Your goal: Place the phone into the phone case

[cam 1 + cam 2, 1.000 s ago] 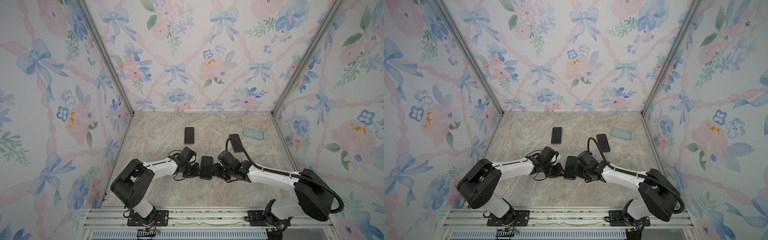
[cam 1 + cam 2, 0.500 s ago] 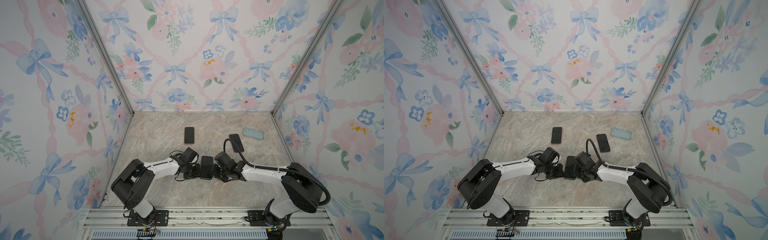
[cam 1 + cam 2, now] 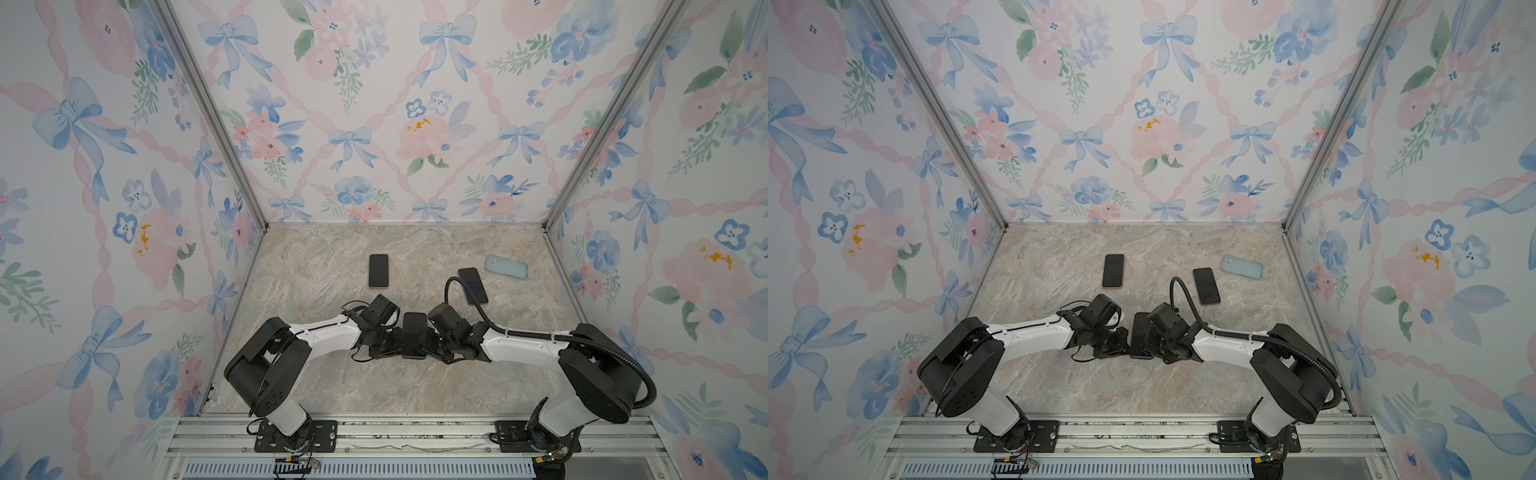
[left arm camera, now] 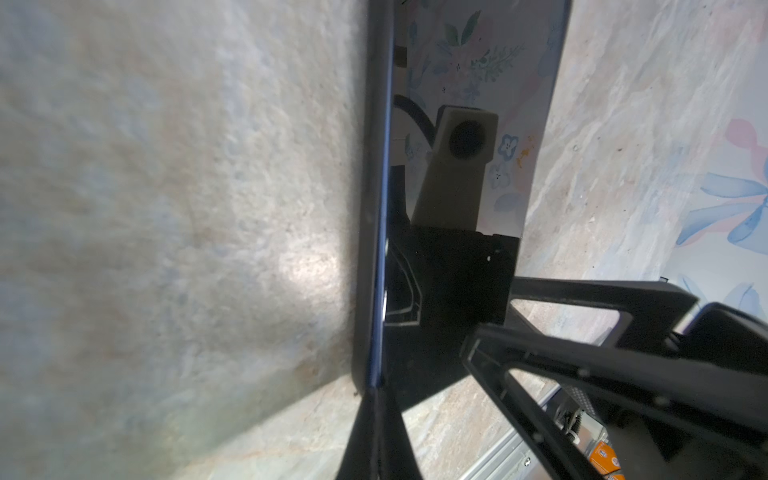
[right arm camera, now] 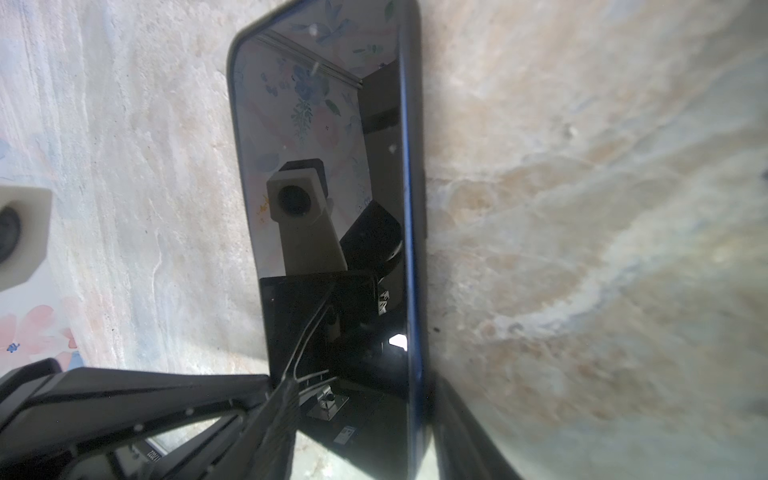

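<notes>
Phone (image 3: 414,332) sits mid-desk, slightly toward 6 o'clock in both top views, long axis running 12 to 6, screen up, between the two arms. Left end effector (image 4: 419,370) comes in from 9 o'clock, fingers shut together right beside the phone's left long edge, not gripping it. Right end effector (image 5: 351,388) comes in from 3 o'clock, part open astride the phone's right long edge, with one finger over the glass and the other outside, not gripping the phone. Wrist views show the screen dark and mirror-like, reflecting wallpaper and a beige camera housing; the long side shows black outside a thin blue line. Can't tell whether the phone rests on the desk (image 3: 332,386) or is slightly lifted. Second black phone (image 3: 378,271) lies flat at 11 o'clock from it, well apart. Third black phone (image 3: 473,285) lies at 2 o'clock, with the right arm's cable crossing in front of it. Light blue phone case (image 3: 506,266) lies farther out at 2 o'clock, near the third phone but not touching it, with nothing in it.
</notes>
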{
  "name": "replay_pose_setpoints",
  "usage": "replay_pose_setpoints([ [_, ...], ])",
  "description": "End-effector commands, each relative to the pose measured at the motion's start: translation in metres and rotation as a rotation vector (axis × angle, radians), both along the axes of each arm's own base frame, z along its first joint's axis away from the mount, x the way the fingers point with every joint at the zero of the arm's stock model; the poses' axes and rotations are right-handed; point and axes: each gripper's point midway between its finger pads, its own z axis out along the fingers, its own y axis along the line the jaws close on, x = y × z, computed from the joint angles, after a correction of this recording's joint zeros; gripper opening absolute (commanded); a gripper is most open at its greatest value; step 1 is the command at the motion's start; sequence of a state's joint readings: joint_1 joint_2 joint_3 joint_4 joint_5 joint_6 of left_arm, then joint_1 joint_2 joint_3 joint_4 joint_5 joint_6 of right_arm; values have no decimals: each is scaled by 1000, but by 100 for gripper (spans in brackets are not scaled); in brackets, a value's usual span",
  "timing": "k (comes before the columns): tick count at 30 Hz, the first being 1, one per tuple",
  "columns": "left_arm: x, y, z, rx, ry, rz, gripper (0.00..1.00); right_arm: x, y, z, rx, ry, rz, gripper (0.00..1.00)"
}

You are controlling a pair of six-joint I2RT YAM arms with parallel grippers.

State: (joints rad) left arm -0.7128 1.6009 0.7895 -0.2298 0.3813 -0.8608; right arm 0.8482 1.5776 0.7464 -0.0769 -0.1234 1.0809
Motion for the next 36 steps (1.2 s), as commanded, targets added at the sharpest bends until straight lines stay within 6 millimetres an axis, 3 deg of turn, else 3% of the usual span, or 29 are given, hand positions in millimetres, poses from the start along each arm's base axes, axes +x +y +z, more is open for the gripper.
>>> replay_pose_setpoints([
  [1,-4,6,-15,54,22,-9,3,-5,15,-5,21,4,46,53],
  [15,-8,7,-21,77,18,-18,1,-6,14,-1,16,-6,56,52],
  [21,0,15,-6,121,-43,-25,16,-2,-11,12,-140,-61,93,52],
  [24,0,13,-6,113,-33,-35,18,-2,-16,16,-170,-76,107,51],
  [36,1,12,-17,133,-15,-48,13,-8,-10,21,-162,-77,138,48],
])
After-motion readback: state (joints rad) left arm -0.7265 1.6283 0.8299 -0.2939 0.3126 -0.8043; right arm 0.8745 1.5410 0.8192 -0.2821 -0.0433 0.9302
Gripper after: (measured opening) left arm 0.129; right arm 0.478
